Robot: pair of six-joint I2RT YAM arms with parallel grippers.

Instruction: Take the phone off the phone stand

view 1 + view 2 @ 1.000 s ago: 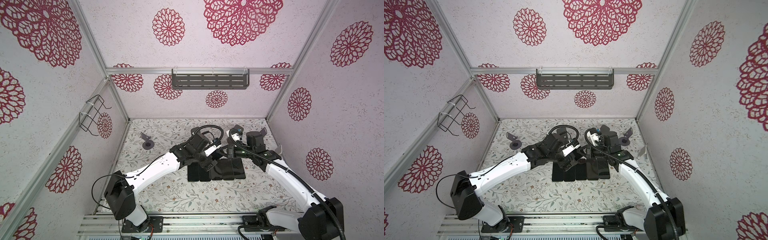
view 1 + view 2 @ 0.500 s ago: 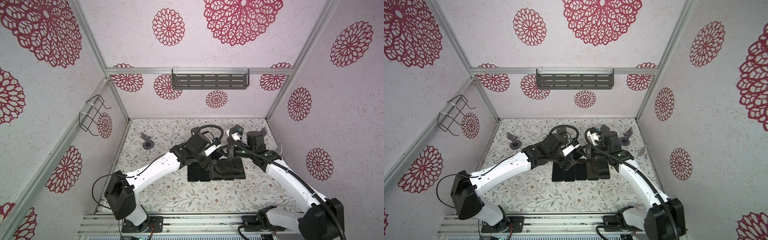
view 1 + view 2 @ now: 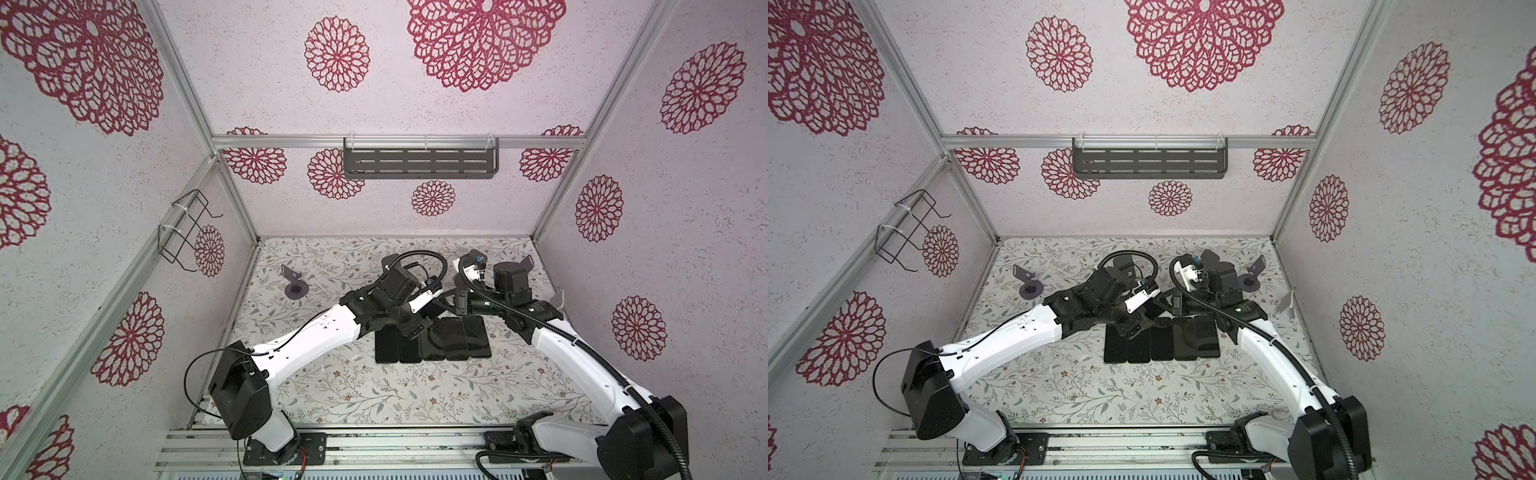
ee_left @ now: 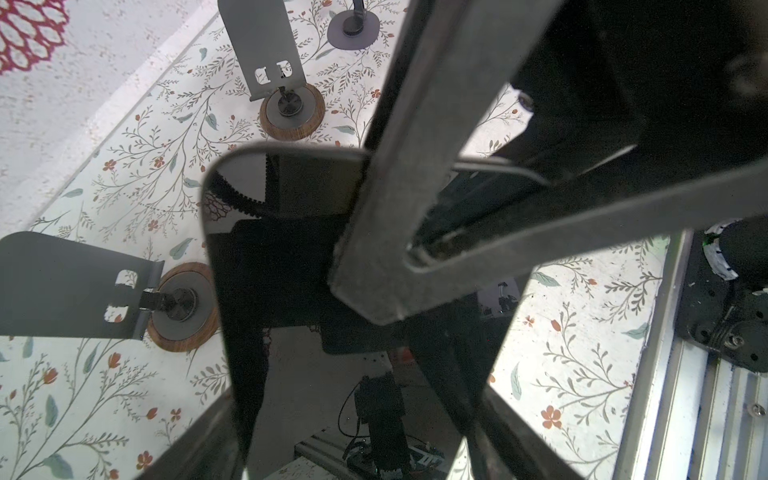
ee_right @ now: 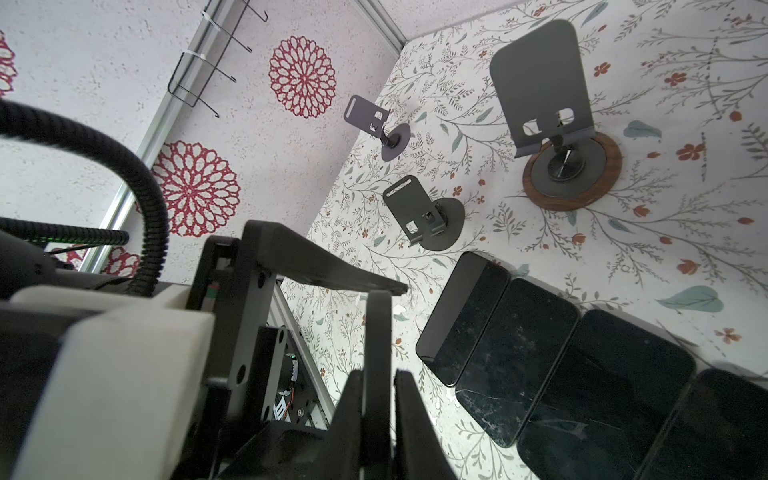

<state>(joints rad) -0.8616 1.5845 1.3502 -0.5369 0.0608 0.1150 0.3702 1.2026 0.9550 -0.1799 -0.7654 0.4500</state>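
Observation:
The phone (image 4: 291, 270), black and glossy, fills the middle of the left wrist view. A grey metal finger of my right gripper crosses in front of it. My left gripper (image 4: 359, 392) straddles the phone's lower end with one finger on each side. A strip of floor shows between one finger and the phone's edge, so the gripper is open. My right gripper (image 5: 379, 376) is shut on the phone, seen edge-on. In both top views the two grippers, left (image 3: 411, 328) and right (image 3: 459, 303), meet at mid-floor and largely hide the phone.
Several black phones (image 3: 432, 345) lie side by side on the floral floor just in front of the grippers. Empty stands are around: two with wooden bases (image 4: 286, 99) (image 4: 178, 303), a dark one (image 5: 424, 216), and one at far left (image 3: 295, 282). A shelf (image 3: 419, 164) hangs on the back wall.
My left gripper's jaws have narrowed around the phone. Both arms have barely moved and the right gripper's hold is unchanged.

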